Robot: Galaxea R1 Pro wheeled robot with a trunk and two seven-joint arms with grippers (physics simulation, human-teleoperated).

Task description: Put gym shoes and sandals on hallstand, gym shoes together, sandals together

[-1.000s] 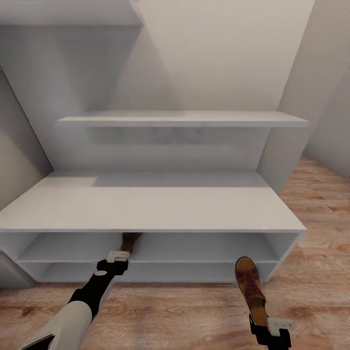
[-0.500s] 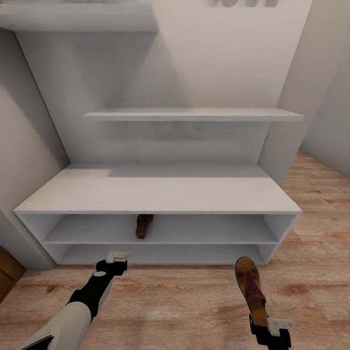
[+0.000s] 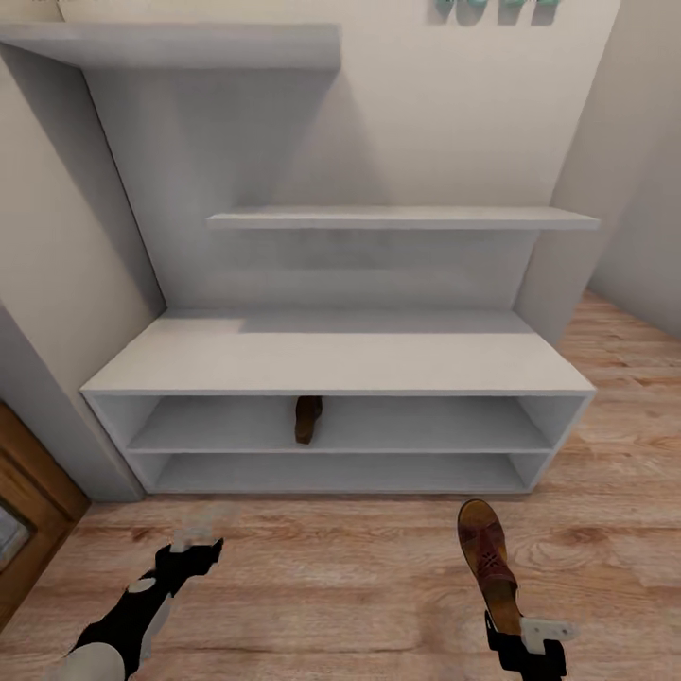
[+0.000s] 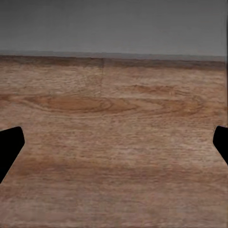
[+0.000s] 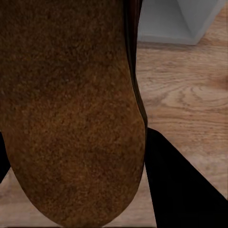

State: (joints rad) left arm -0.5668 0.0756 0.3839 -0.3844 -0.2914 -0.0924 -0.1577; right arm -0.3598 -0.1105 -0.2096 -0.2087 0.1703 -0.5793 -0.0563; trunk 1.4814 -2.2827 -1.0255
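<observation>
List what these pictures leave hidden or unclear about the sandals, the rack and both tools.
- Sandal on the upper open shelf: head view, small and in shadow; straps and facing cannot be made out.
- Held sandal: its heel end is covered by the right tool, itself cut by the picture's lower edge.
- Hallstand: the bench top hides the shelves' rear parts.
- Left tool: left wrist view shows just two dark fingertips at the edges, wide apart over floor.

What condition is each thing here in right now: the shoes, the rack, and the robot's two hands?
Sandal on the rack: lying on the upper shoe shelf.
Held sandal: off the floor, gripped at its heel.
Right gripper: shut on that sandal.
Left gripper: fingers open, empty, above the floor.
Hallstand: bench top bare.
</observation>
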